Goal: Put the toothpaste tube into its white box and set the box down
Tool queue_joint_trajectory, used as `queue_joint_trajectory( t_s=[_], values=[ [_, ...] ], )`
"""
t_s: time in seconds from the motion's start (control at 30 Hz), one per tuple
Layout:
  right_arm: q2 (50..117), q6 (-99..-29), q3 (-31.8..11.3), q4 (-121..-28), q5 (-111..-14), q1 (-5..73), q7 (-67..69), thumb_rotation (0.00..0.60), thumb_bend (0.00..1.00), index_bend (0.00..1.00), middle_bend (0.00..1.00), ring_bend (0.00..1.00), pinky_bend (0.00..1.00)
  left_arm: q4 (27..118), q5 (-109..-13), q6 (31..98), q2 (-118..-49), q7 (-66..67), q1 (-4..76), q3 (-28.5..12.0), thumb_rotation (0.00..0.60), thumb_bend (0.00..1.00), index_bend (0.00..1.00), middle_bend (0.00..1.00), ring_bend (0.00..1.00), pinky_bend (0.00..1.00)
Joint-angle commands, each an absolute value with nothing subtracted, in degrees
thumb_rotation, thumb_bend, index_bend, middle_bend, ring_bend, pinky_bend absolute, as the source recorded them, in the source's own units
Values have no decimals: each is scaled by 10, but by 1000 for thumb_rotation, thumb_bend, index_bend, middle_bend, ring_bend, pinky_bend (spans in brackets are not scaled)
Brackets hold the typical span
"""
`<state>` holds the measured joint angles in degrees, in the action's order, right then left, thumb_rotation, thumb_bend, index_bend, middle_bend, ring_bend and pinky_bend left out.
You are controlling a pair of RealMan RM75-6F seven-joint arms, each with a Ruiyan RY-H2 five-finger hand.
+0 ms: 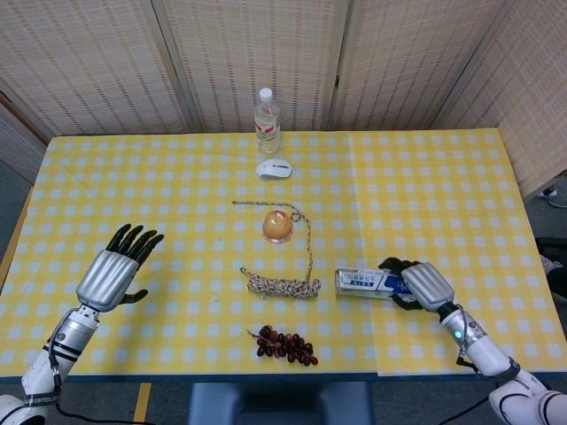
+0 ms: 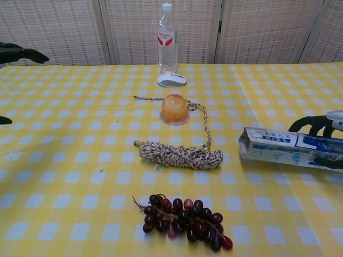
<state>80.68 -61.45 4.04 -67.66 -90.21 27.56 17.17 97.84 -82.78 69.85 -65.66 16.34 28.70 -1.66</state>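
The white toothpaste box (image 1: 363,282) with blue print lies flat on the yellow checked table (image 1: 443,195), right of the rope. In the chest view the box (image 2: 273,145) rests level on the cloth, its left end facing the rope. My right hand (image 1: 421,285) grips the box's right end, with fingers (image 2: 313,122) arched over its top. No toothpaste tube shows outside the box. My left hand (image 1: 115,274) hovers over the table's left side, fingers spread and holding nothing; only its fingertips (image 2: 24,53) show at the chest view's left edge.
A coiled rope (image 1: 282,285) lies just left of the box, with its cord looping past an orange jelly cup (image 1: 277,226). Dark grapes (image 1: 285,345) sit near the front edge. A white mouse (image 1: 274,168) and a water bottle (image 1: 267,119) stand at the back.
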Motion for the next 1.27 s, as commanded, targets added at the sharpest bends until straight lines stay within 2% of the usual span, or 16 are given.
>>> queue_joint_trajectory(
  t_s=[0.03, 0.2, 0.33, 0.37, 0.43, 0.5, 0.57, 0.7, 0.87, 1.03, 1.27],
  values=[
    [794, -620, 37, -692, -901, 272, 167, 600, 407, 19, 85, 207, 276, 979, -828, 698, -656, 165, 286, -18, 600, 184, 104, 118, 22, 0],
    [761, -615, 37, -734, -896, 272, 147, 600, 407, 0, 4, 141, 212, 983, -824, 694, -654, 167, 282, -19, 600, 184, 103, 113, 22, 0],
    [733, -642, 33, -771, -899, 261, 142, 600, 406, 0, 0, 116, 184, 994, -828, 706, -646, 170, 272, -19, 600, 184, 103, 111, 22, 0],
    [724, -653, 32, -781, -900, 256, 138, 600, 406, 0, 0, 106, 170, 985, -828, 700, -633, 180, 286, -35, 600, 184, 103, 111, 22, 0],
    [702, -675, 31, -806, -897, 242, 121, 600, 405, 0, 0, 61, 106, 980, -830, 710, -634, 190, 265, -14, 600, 184, 103, 111, 22, 0],
    [672, -708, 32, -845, -887, 217, 74, 600, 404, 0, 0, 14, 32, 983, -831, 745, -628, 210, 237, -3, 600, 186, 103, 110, 21, 0],
    [651, -761, 32, -884, -874, 179, 9, 600, 404, 0, 0, 0, 1, 984, -825, 773, -625, 226, 208, 8, 600, 188, 104, 107, 14, 0],
    [651, -877, 35, -916, -882, 106, -68, 600, 405, 0, 0, 0, 0, 968, -839, 822, -626, 213, 161, 29, 600, 189, 104, 97, 0, 0],
    [649, -956, 45, -922, -931, 61, -85, 600, 404, 0, 0, 0, 0, 916, -845, 878, -650, 158, 109, 37, 600, 188, 103, 96, 0, 0],
    [646, -951, 43, -922, -929, 50, -81, 600, 404, 0, 0, 0, 0, 861, -852, 905, -678, 112, 79, 36, 600, 189, 103, 94, 0, 0],
    [644, -930, 34, -925, -922, 48, -84, 600, 404, 0, 0, 0, 0, 859, -878, 908, -673, 95, 74, 34, 600, 188, 94, 82, 0, 0]
  ],
)
